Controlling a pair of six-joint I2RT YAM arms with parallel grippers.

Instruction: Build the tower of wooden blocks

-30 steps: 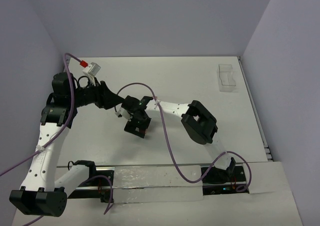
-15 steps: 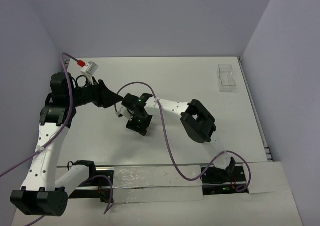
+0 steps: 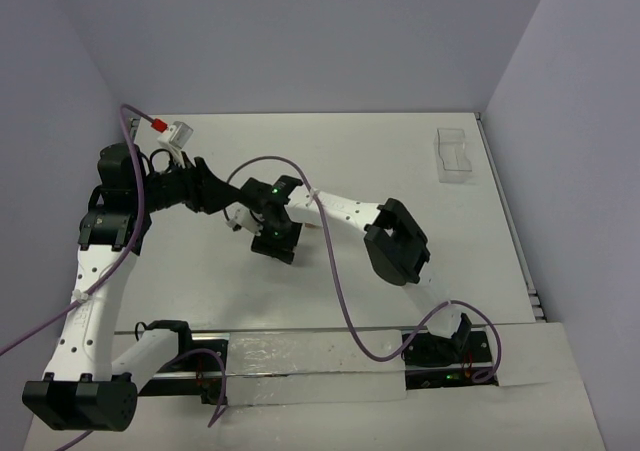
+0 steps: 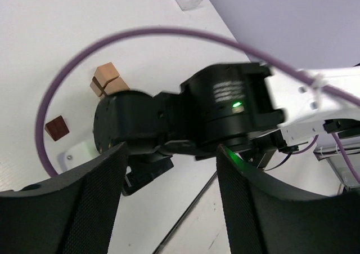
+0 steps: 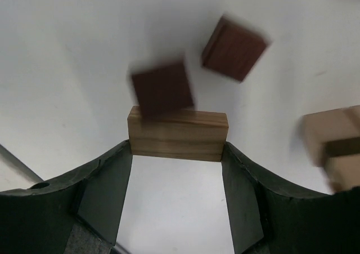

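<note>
Overhead: my right jaws have edged toward twelve o'clock, close to the left jaws. Left wrist: those stand half-open, empty; tan blocks (image 4: 107, 79) at ten o'clock. Right wrist: I've just clamped a tan block (image 5: 177, 133), so stacking can follow.

White table (image 3: 380, 156): clear plastic tray (image 3: 455, 154) at 2 o'clock from centre, near the far right edge, well apart from the rest. Left wrist view: two tan wood blocks (image 4: 109, 79) touching each other on the surface, a dark brown block (image 4: 57, 128) near them at 7 o'clock, not touching. Right wrist view: blurred brown cube (image 5: 163, 89) with a second brown cube (image 5: 233, 47) apart at 1 o'clock, blurred tan cubes (image 5: 332, 141) at 3 o'clock, and a flat tan block (image 5: 177, 133) just at 6 o'clock, can't tell if it rests on the table.
</note>
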